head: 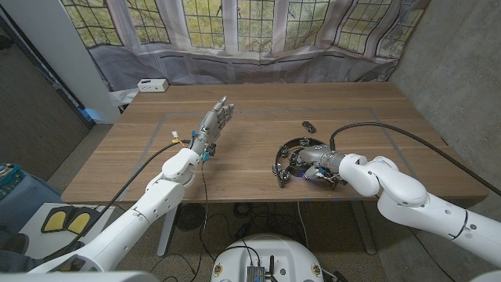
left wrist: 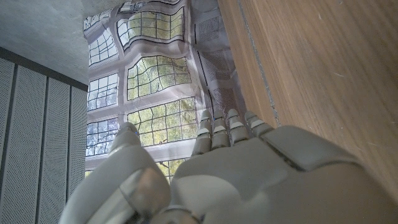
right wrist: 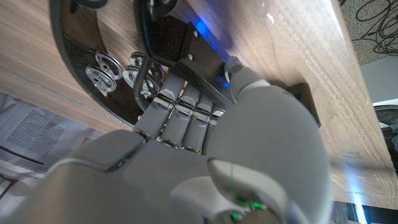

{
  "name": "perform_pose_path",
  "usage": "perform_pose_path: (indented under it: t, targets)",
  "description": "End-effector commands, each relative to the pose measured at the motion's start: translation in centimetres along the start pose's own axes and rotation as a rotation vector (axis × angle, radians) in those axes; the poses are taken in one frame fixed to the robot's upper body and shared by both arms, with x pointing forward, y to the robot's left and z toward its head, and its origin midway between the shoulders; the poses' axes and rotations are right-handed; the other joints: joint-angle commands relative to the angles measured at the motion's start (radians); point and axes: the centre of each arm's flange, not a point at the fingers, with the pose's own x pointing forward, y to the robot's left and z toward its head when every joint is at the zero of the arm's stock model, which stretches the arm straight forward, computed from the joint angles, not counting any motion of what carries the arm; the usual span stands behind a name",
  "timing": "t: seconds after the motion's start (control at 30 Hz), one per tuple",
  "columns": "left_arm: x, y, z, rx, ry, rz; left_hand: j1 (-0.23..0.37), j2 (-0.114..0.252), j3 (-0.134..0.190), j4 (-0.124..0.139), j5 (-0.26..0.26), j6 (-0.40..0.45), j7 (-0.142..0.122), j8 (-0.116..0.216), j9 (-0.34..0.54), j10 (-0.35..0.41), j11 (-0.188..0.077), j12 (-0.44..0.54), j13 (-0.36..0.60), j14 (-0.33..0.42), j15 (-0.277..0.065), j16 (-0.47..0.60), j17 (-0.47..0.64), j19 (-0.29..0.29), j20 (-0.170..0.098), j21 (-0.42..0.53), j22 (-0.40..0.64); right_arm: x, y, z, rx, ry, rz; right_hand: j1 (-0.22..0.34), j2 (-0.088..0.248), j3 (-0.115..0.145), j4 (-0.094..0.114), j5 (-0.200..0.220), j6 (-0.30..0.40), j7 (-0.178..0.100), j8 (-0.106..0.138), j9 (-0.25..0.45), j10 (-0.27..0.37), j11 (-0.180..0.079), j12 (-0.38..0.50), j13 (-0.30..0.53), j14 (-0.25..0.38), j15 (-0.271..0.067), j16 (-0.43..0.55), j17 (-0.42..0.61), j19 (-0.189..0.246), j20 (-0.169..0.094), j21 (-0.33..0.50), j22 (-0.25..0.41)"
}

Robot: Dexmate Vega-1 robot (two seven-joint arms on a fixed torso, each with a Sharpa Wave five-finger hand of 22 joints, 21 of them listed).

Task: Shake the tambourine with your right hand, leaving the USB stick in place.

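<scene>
The right hand (head: pixel 317 163) gripped the black tambourine (head: pixel 291 151) lying on the wooden table (head: pixel 258 117), fingers (right wrist: pixel 180 109) curled around its handle. The USB stick (head: pixel 308 124) lay just beyond. The left hand (head: pixel 214 121) stood open, holding nothing.

The left arm reaches in from seven o'clock toward the table's middle, its left hand (head: pixel 216 120) raised with fingers straight, together and pointing to one o'clock, holding nothing. The right arm comes in from four o'clock; the right hand (head: pixel 316 162) has its fingers curled downward.
</scene>
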Motion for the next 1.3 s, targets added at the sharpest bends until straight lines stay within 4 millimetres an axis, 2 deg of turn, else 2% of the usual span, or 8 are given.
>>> perform_pose_path:
  t: [0.03, 0.2, 0.57, 0.7, 1.03, 1.3]
  targets:
    - [0.1, 0.2, -0.2, -0.005, 0.001, -0.001, -0.001, 0.004, 0.005, 0.002, -0.004, 0.007, -0.001, -0.002, 0.002, 0.008, 0.000, -0.004, 0.004, -0.001, 0.000, 0.000, 0.001, -0.005, 0.007, 0.003, 0.002, 0.2, 0.4, -0.1, 0.006, 0.012, -0.003, 0.041, 0.045, 0.001, 0.003, 0.007, 0.055, -0.059, -0.003, 0.003, -0.008, 0.004, -0.002, 0.004, -0.009, -0.020, -0.004, 0.007, -0.004, 0.003, 0.001, 0.003]
    - [0.2, 0.2, -0.3, -0.007, 0.003, -0.004, -0.001, 0.004, 0.006, 0.002, -0.004, 0.008, -0.003, -0.002, 0.002, 0.008, 0.002, -0.004, 0.004, -0.001, 0.000, 0.000, 0.001, -0.005, 0.007, 0.003, 0.002, 0.2, 0.6, -0.2, 0.006, 0.019, 0.000, 0.035, 0.028, -0.007, -0.006, 0.006, 0.042, -0.059, -0.007, 0.003, -0.018, 0.001, -0.005, 0.004, -0.028, -0.017, -0.013, 0.006, -0.011, 0.004, 0.000, 0.002]
    - [0.4, 0.4, -0.4, -0.008, 0.006, -0.004, -0.002, 0.003, 0.006, 0.002, -0.004, 0.009, -0.005, -0.001, 0.002, 0.014, -0.001, -0.002, 0.004, 0.000, 0.001, 0.000, 0.001, -0.005, 0.008, 0.003, 0.002, 0.3, 1.0, -0.3, 0.002, 0.031, 0.005, -0.013, -0.016, -0.038, 0.000, -0.001, 0.002, -0.059, -0.016, 0.003, -0.045, 0.003, -0.013, 0.002, -0.045, -0.008, -0.031, -0.006, -0.016, 0.011, -0.001, 0.001]
    - [0.4, 0.4, -0.4, -0.007, 0.006, -0.005, -0.002, 0.003, 0.006, 0.002, -0.004, 0.012, -0.004, 0.000, 0.002, 0.015, -0.001, -0.001, 0.004, 0.001, 0.001, 0.001, 0.001, -0.005, 0.008, 0.003, 0.002, 0.4, 1.2, -0.3, 0.009, 0.034, 0.013, -0.030, -0.028, -0.046, 0.001, -0.002, -0.015, -0.055, -0.019, 0.002, -0.061, 0.004, -0.017, 0.002, -0.055, 0.004, -0.040, -0.012, -0.020, 0.015, -0.003, 0.000]
    - [0.8, 0.5, -0.2, -0.005, 0.004, -0.010, -0.003, 0.003, 0.007, 0.002, -0.004, 0.013, -0.006, -0.001, 0.002, 0.018, -0.002, 0.000, 0.004, 0.002, 0.002, 0.001, 0.001, -0.005, 0.009, 0.003, 0.002, 0.7, 1.6, -0.4, 0.019, 0.046, 0.055, -0.068, -0.046, -0.064, 0.005, -0.005, -0.063, -0.047, -0.025, 0.001, -0.107, 0.013, -0.028, 0.000, -0.095, 0.016, -0.058, -0.018, -0.044, 0.020, -0.017, -0.002]
    - [0.9, 0.6, -0.2, -0.004, 0.002, -0.011, -0.003, 0.003, 0.007, 0.003, -0.004, 0.015, -0.006, 0.000, 0.002, 0.018, -0.004, -0.001, 0.004, 0.002, 0.000, 0.001, 0.001, -0.006, 0.010, 0.003, 0.002, 0.7, 1.7, -0.7, 0.013, 0.070, 0.065, -0.084, -0.055, -0.068, 0.002, -0.006, -0.101, -0.040, -0.028, 0.000, -0.136, 0.022, -0.030, -0.001, -0.121, 0.029, -0.070, -0.026, -0.057, 0.025, -0.027, -0.003]
